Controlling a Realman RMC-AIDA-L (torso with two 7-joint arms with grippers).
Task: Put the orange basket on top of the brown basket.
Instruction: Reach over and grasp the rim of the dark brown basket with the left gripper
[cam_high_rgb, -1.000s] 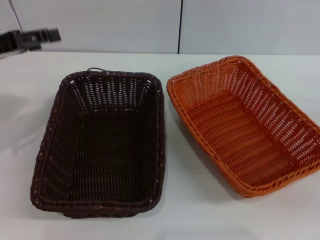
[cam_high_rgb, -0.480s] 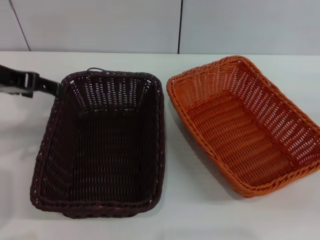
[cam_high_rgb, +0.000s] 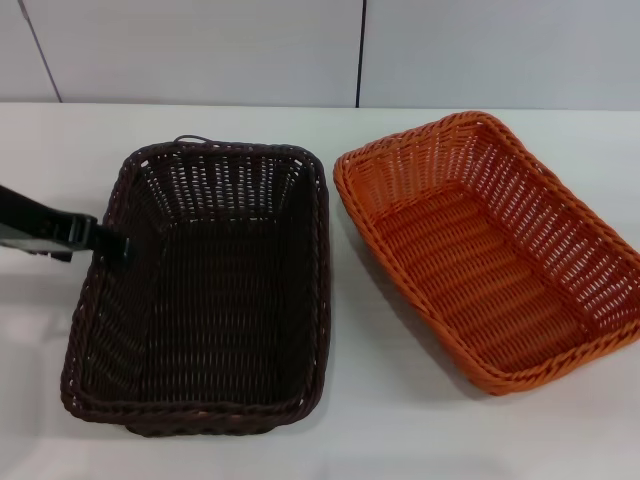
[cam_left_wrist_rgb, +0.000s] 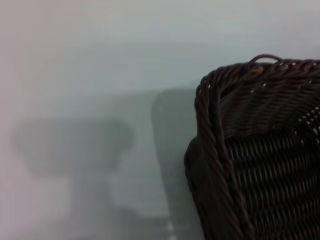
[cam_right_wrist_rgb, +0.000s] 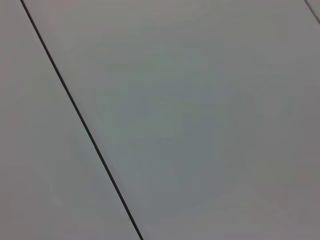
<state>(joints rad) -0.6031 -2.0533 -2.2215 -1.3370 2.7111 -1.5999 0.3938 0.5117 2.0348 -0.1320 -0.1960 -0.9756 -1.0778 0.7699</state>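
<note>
The dark brown basket (cam_high_rgb: 205, 290) sits on the white table, left of centre. The orange basket (cam_high_rgb: 495, 245) sits to its right, turned a little, a narrow strip of table between their rims. My left gripper (cam_high_rgb: 112, 246) reaches in from the left edge of the head view and is at the brown basket's left rim, about halfway along it. The left wrist view shows a corner of the brown basket (cam_left_wrist_rgb: 260, 150) close up, with the arm's shadow on the table beside it. My right gripper is out of view.
The white table (cam_high_rgb: 400, 420) runs under both baskets. A pale panelled wall with a dark vertical seam (cam_high_rgb: 360, 50) stands behind. The right wrist view shows only a pale surface with a dark seam line (cam_right_wrist_rgb: 80, 120).
My left gripper has come down from the far left, high above the table, and moved nearer along the brown basket's left side to its rim. The baskets have not moved.
</note>
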